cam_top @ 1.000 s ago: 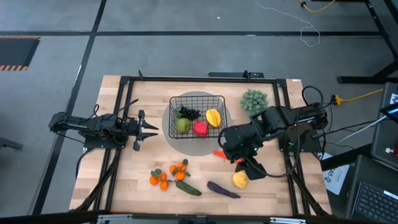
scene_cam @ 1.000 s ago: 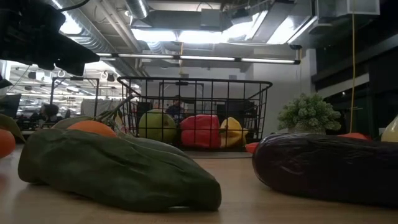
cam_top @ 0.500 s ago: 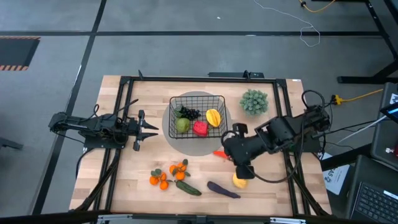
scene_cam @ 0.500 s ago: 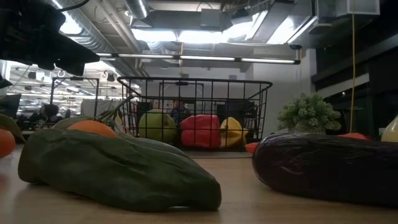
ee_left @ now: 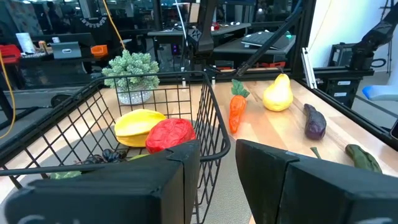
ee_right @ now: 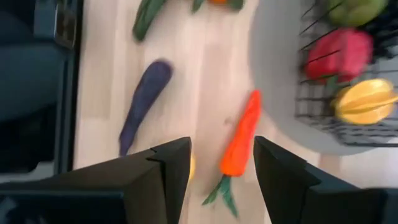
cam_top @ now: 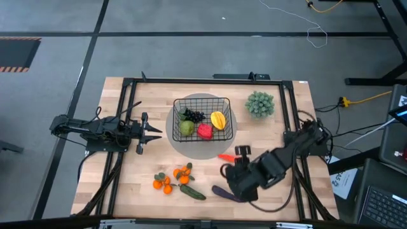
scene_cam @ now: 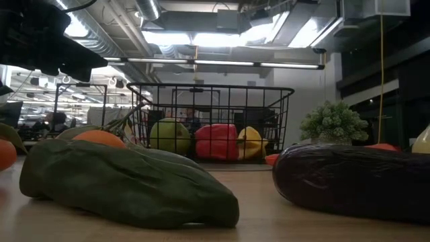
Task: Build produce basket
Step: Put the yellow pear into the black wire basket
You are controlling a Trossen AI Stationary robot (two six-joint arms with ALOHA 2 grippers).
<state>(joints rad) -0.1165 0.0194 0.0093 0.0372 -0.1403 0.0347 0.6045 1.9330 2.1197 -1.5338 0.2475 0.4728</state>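
Grey floor surrounds a pale wooden table [cam_top: 146, 172] framed by black rails, seen from above. Near the table's far middle stands the black wire basket [cam_top: 202, 119] on a grey round disc [cam_top: 215, 149]; inside it lie a green apple [cam_top: 186, 128], dark grapes [cam_top: 194, 116], a red pepper [cam_top: 205, 131] and a yellow star-ridged fruit [cam_top: 218, 119]. A pale-green bushy plant [cam_top: 259, 104] stands to the basket's right, apart from it. On the near part of the table lie a cluster of tangerines [cam_top: 173, 177], a green cucumber [cam_top: 192, 192] just beside them, and a purple eggplant [cam_top: 222, 193] partly covered by the right arm. An orange carrot [cam_top: 225, 156] lies between the basket and that arm. The left gripper [cam_top: 147, 130] waits at the table's left side, pointing toward the basket; in its wrist view the two fingers [ee_left: 273, 180] stand apart with nothing between them, and a yellow pear [ee_left: 278, 94] shows beyond the carrot. The right gripper [ee_right: 215, 163] hangs over the near right of the table, above the carrot and eggplant; its fingers [ee_right: 283, 171] are spread and hold nothing. In the low view the cucumber and eggplant fill the foreground, with the basket behind them.
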